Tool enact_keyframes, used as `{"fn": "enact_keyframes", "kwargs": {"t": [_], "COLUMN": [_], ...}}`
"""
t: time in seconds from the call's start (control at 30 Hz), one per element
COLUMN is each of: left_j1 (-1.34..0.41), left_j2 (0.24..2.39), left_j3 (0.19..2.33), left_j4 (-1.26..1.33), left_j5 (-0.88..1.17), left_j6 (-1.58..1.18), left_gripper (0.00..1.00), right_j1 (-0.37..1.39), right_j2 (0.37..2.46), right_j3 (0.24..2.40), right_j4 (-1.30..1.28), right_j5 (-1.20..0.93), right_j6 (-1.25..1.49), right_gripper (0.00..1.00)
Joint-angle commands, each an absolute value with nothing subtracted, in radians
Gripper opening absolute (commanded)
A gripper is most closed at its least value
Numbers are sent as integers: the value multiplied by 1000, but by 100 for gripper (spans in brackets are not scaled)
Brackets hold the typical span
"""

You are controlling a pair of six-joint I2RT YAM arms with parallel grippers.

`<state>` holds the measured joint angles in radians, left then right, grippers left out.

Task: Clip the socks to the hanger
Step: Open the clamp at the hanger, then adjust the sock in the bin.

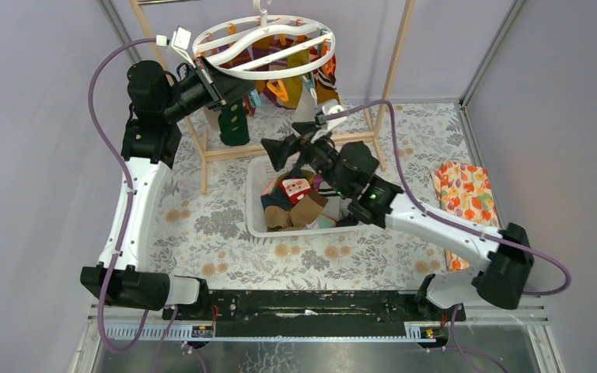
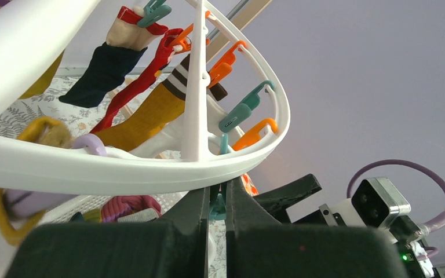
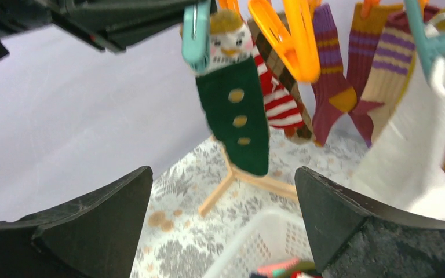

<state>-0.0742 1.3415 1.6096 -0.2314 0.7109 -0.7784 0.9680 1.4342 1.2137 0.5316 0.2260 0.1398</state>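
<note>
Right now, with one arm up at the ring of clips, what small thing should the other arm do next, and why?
Probably lower the right fingers into the white basket for another sock. They stand wide open and empty, socks lie in the basket, and the left fingers are pinched on a teal clip on the hanger.

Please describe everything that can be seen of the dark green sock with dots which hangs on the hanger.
The dark green fabric sock hangs down, toe lowest, from a teal plastic clip under the white round plastic hanger. Three tan dots run down it, and its cuff shows a snowman face with a yellowish cap. The left hand pinches that clip. A red and white striped sock hangs close behind it. Nothing below touches it.
</note>
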Motion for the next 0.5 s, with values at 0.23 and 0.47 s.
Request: {"fn": "enact_keyframes", "kwargs": {"t": [0.23, 0.47], "left_j1": [-75, -75], "left_j2": [1338, 1338], "left_j3": [1621, 1616], "left_j4": [-225, -248], "left_j5": [745, 752], "left_j6": [-747, -716], "left_gripper": [0, 0], "right_j1": [900, 829], "right_j2": [1335, 1547], "right_j3": [1076, 1089], "right_j4": [32, 29], "right_j5": [72, 3], "right_j6": [219, 320], "right_gripper": [80, 73]}}
